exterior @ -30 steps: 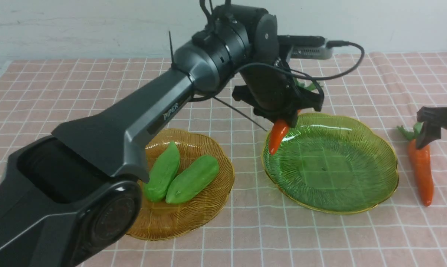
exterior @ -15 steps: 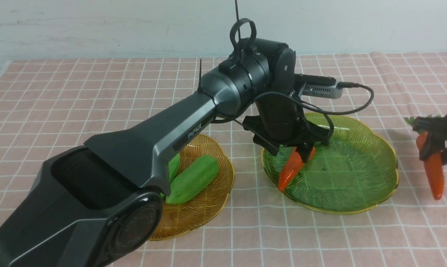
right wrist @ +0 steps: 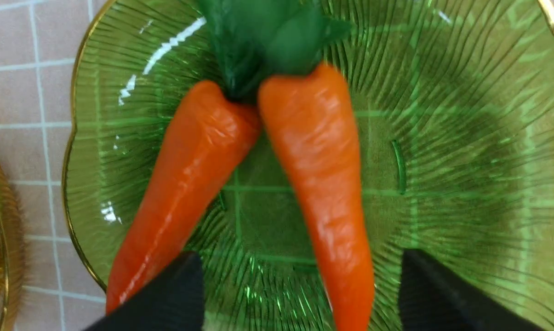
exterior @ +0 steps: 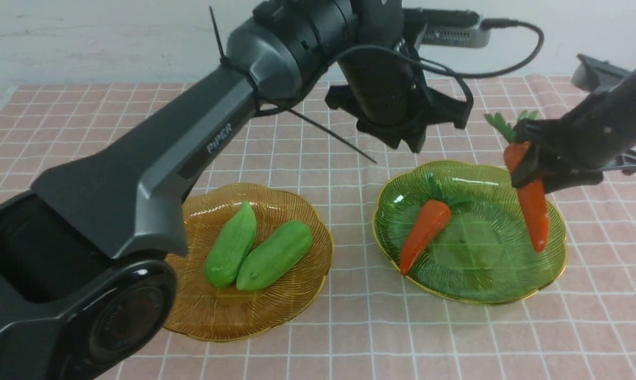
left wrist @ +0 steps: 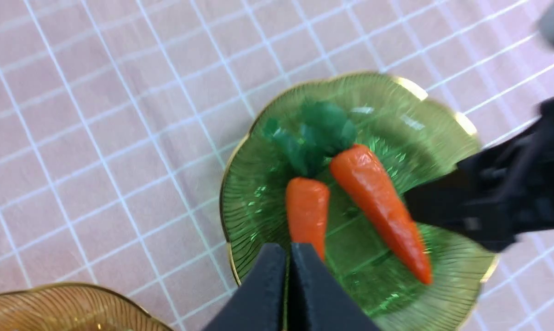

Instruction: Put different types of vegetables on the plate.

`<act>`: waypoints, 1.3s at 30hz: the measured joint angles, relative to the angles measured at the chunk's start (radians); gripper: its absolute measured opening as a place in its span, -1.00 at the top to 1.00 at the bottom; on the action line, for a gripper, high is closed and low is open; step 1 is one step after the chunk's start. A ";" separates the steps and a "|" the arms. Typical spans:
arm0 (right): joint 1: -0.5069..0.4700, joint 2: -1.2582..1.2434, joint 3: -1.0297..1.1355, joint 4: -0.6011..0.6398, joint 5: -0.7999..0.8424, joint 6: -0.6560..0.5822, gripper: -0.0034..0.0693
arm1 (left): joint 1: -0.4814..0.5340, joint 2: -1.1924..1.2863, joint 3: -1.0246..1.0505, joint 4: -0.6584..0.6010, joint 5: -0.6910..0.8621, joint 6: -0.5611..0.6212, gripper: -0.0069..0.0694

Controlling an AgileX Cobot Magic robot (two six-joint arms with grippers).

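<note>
While the pink checked cloth (exterior: 85,137) carries everything, the left arm (exterior: 191,153) fills most of the front view, reaching forward and held high, which I take as keeping the way over the plates clear. Two glass plates sit side by side, the amber plate (exterior: 201,327) on the robot's left and the green plate (exterior: 476,274) on its right, one for each kind as I read the task. The left cucumber (exterior: 232,244) and the right cucumber (exterior: 275,255) lie touching along their sides in the amber plate. The first carrot (exterior: 423,229) lies on the left part of the green plate, leaves toward the far rim. The second carrot (exterior: 534,211) hangs roughly level over the right part of that plate, leaves toward the far rim; whether its tip touches the glass I cannot tell. The left gripper (exterior: 410,142) hangs above the green plate's left side, jaws pressed together on nothing. The right gripper (exterior: 529,158) is at the second carrot's thick end, yet its wrist view shows the fingers (right wrist: 175,289) spread wide, clear of the carrot on both sides, so I judge this is the release, meant to land it beside its twin
</note>
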 joint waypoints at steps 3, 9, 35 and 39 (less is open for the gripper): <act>0.002 -0.002 -0.010 -0.026 0.060 -0.014 -0.65 | -0.004 -0.056 0.000 -0.006 0.001 0.002 0.83; 0.003 -0.085 -0.029 -0.107 0.167 -0.077 -0.37 | -0.024 -0.172 0.011 0.003 0.004 0.020 0.83; -0.006 -1.471 0.490 -0.109 -0.425 -0.136 0.95 | -0.028 -1.030 1.048 0.249 -0.114 -0.119 0.83; -0.006 -1.703 0.726 -0.107 -0.620 -0.136 0.95 | -0.028 -1.180 1.243 0.255 -0.219 -0.139 0.83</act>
